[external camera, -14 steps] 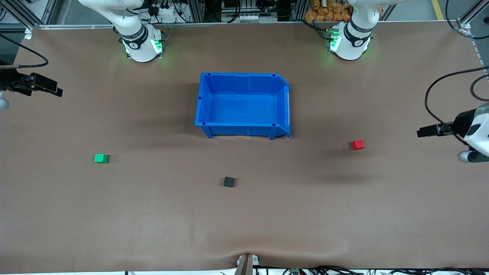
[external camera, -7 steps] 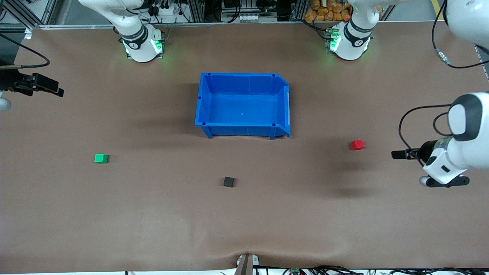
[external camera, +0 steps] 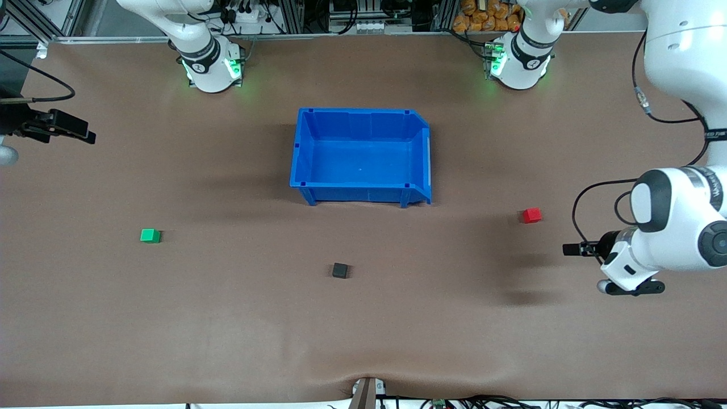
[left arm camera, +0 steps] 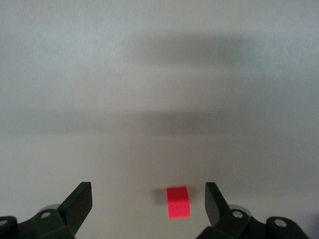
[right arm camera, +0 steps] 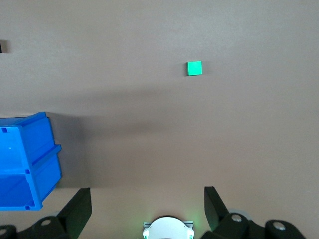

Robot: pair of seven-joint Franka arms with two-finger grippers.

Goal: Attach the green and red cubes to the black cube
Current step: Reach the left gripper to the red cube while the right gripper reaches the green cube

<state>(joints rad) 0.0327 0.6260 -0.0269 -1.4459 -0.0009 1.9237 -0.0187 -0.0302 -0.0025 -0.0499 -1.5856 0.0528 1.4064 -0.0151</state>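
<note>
Brown worktop [external camera: 227, 318] spreads wide under me, with the blue bin [external camera: 361, 196] at its middle, farther from the front camera than all three cubes. My left hand [left arm camera: 148, 206] hangs wide open and empty, and the red cube [external camera: 532, 215] lies just ahead between its fingers, probably a shade off-centre. My right hand [right arm camera: 147, 208], equally open and empty, waits above the worktop toward its own arm's end, well apart from the green cube [external camera: 150, 235]. Between them sits the black cube [external camera: 340, 270], nearest the front camera, nothing blocking it.

Even, bright light from above gives soft shadows on the brown table mat [external camera: 227, 318]. The left wrist view is blurry and pale (the small red cube [left arm camera: 178, 202] stays recognisable).
</note>
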